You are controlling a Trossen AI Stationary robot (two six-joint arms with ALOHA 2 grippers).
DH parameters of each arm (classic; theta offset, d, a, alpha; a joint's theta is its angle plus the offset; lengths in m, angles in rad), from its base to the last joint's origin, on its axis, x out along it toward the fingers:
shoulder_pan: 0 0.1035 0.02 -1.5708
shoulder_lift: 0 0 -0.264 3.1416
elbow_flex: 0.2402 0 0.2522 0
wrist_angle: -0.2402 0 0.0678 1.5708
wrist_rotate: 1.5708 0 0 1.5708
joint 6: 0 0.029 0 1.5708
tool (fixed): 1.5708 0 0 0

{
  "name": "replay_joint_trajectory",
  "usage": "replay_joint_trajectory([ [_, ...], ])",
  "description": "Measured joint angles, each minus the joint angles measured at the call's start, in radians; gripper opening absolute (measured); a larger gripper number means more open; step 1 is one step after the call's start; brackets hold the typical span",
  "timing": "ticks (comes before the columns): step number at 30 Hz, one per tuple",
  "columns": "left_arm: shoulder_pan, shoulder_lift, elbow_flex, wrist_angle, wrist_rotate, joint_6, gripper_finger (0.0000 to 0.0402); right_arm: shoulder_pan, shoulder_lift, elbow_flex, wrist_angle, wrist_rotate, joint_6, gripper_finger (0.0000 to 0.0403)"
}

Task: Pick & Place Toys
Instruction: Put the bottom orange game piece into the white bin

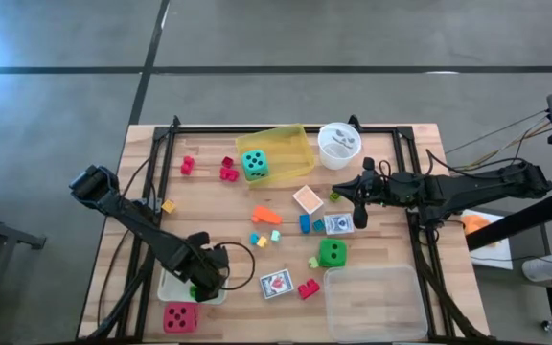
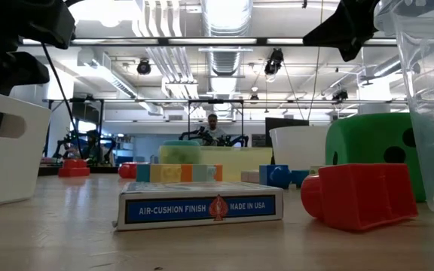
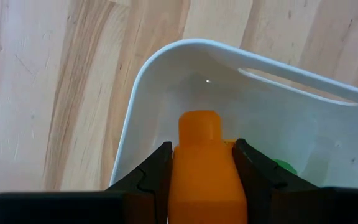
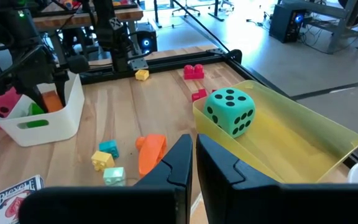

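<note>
My left gripper [image 1: 202,278] hangs over the white tray [image 1: 172,286] at the near left, shut on an orange block [image 3: 204,168]. A green piece [image 3: 284,167] lies in that tray. My right gripper [image 1: 351,196] is shut and empty above the table's middle right, its fingers [image 4: 193,155] pointing toward the left. Below and ahead of it lie an orange block [image 4: 151,149] and small teal and yellow blocks [image 4: 107,155]. A teal die [image 1: 254,164] rests in the yellow tray [image 1: 290,144]. A green die [image 1: 332,253] and a red die [image 1: 180,316] sit on the table. My left gripper pinches the orange block's two opposite sides [image 3: 178,171] between its two fingers [image 3: 250,165]. The block's studded end [image 3: 199,124] sticks out past the fingertips. The fingers point down into the white tray. Whether the block touches the tray's floor, I cannot tell.
A clear tray [image 1: 372,302] stands at the near right and a white cup [image 1: 338,144] at the far right. Card packs [image 1: 276,284] [image 1: 338,224] and red blocks [image 1: 308,288] [image 1: 228,171] lie scattered on the table. A black frame rims the table's edges.
</note>
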Motion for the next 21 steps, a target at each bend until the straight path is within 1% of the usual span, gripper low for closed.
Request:
replay_joint_trajectory([
  [16, 0.0, 0.003, -0.004, 0.019, -0.008, -0.008, 0.0122, 0.0, 0.0, 0.0, 0.0, 0.0, 0.0, 0.002],
  [21, 0.0, 0.003, -0.003, 0.021, -0.008, -0.006, 0.0145, 0.0, 0.0, 0.0, 0.0, 0.0, 0.0, 0.002],
])
